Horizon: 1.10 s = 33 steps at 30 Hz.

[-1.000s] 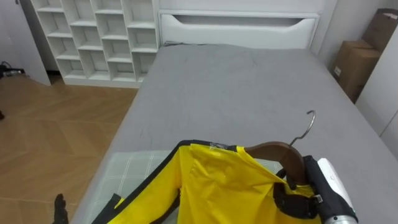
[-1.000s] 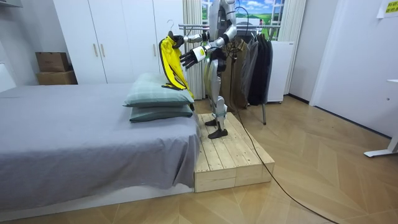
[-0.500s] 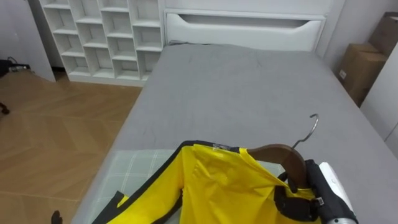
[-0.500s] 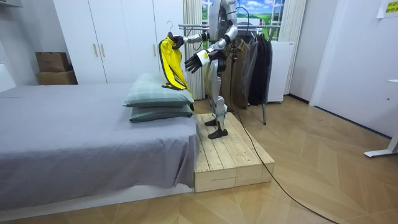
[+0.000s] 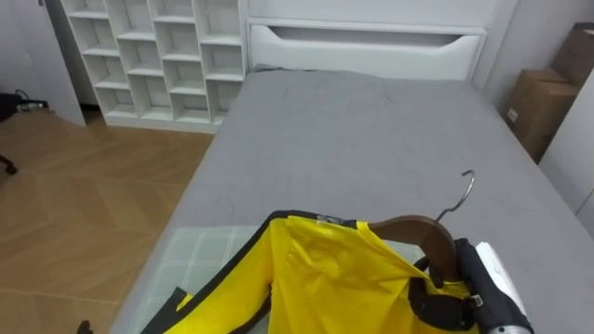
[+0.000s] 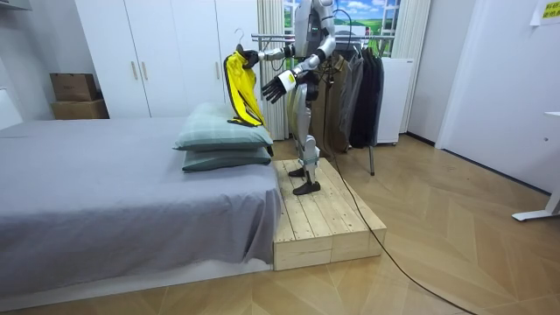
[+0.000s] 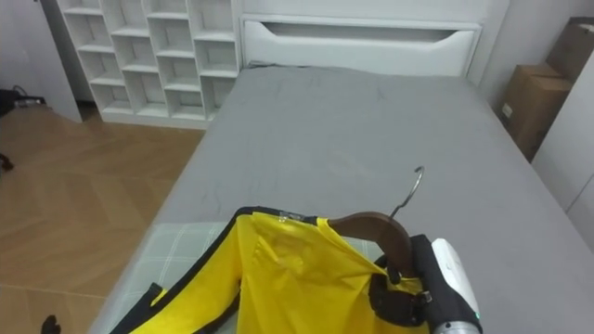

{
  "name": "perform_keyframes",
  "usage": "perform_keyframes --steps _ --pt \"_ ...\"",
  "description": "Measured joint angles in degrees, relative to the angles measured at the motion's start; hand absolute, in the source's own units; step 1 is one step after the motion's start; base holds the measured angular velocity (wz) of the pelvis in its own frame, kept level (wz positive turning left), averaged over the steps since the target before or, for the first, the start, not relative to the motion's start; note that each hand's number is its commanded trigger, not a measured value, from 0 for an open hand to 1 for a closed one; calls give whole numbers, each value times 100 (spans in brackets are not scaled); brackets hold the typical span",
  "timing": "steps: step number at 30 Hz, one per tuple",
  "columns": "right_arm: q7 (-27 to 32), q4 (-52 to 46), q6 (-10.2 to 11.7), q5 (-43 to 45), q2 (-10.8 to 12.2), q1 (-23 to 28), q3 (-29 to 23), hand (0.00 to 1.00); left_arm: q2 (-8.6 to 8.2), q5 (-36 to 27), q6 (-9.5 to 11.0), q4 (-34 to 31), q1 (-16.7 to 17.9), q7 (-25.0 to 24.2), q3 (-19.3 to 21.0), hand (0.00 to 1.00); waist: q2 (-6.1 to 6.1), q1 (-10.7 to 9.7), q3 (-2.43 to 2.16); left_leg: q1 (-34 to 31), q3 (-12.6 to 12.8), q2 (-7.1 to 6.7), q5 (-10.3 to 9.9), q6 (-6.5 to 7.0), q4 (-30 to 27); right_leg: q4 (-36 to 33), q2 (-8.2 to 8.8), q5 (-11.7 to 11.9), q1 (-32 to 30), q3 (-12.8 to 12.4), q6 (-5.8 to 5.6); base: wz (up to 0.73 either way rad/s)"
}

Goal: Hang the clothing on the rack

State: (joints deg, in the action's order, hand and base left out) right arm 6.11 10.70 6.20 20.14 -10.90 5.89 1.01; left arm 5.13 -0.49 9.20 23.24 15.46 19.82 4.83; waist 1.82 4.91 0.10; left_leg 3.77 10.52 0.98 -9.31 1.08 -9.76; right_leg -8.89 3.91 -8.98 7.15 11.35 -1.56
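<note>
A yellow jacket (image 5: 325,278) with dark trim hangs on a brown wooden hanger (image 5: 418,227), whose metal hook (image 5: 461,190) points up. My right hand (image 5: 436,301) is shut on the hanger's right shoulder at the lower right of the eye views. In the room view I stand on a wooden platform (image 6: 319,219) at the foot of the bed. There my right hand (image 6: 248,58) holds the jacket (image 6: 238,87) up over the pillows. My left hand (image 6: 278,86) is open with spread fingers, just beside the jacket and apart from it.
The grey bed (image 5: 371,130) stretches ahead, with stacked checked pillows (image 6: 223,140) right below the jacket. A clothes rack (image 6: 350,87) with dark garments stands behind me. White cube shelves (image 5: 158,56) are at the far left and cardboard boxes (image 5: 538,102) at the far right.
My left hand has drawn back from the jacket toward the room view's right and sunk at the eye view's lower left. The head camera has shifted slightly. The jacket stays held.
</note>
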Motion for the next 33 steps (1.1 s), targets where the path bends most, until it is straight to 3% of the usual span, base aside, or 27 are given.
perform_keyframes --steps 7,12,15,20,24,26,30,33 --pt "81 444 -12 -6 4 6 -2 100 22 17 -1 198 3 -4 -67 0 67 -26 47 -108 15 33 -138 27 -217 -111 5 -16 -45 -18 -25 0" --pt "143 452 -26 -5 7 8 -6 100 40 120 -2 235 -1 -15 -68 0 91 -129 52 -353 83 49 -252 94 -523 -307 42 -18 -335 -32 -30 -9" --pt "120 453 -26 23 69 -12 -7 100 33 132 -4 236 -81 -1 -44 0 122 -123 53 -349 404 130 -287 143 -513 -508 90 -22 -560 -20 -37 -50" --pt "126 571 3 47 206 -23 64 100 41 133 15 228 -551 196 -50 0 80 31 89 -335 1336 386 -589 185 -837 -907 97 43 -1033 101 53 -91" --pt "131 621 4 9 229 -44 203 100 15 132 93 235 -760 458 -91 0 50 69 103 -271 1947 466 -637 199 -787 -915 123 217 -1223 172 88 -88" --pt "128 650 6 68 256 -48 238 100 5 123 92 237 -770 510 -217 0 46 30 112 -110 2325 520 -684 173 -762 -991 171 261 -1267 356 103 -78" --pt "129 611 10 4 242 -111 236 100 -6 118 87 238 -776 540 -435 0 45 -20 103 -6 2754 625 -816 92 -879 -1232 206 180 -1443 625 232 -63" --pt "126 551 12 4 233 -158 246 100 -4 117 82 237 -776 542 -522 0 55 -110 92 -1 2918 875 -1016 -43 -1297 -1442 162 39 -1583 717 361 -42"
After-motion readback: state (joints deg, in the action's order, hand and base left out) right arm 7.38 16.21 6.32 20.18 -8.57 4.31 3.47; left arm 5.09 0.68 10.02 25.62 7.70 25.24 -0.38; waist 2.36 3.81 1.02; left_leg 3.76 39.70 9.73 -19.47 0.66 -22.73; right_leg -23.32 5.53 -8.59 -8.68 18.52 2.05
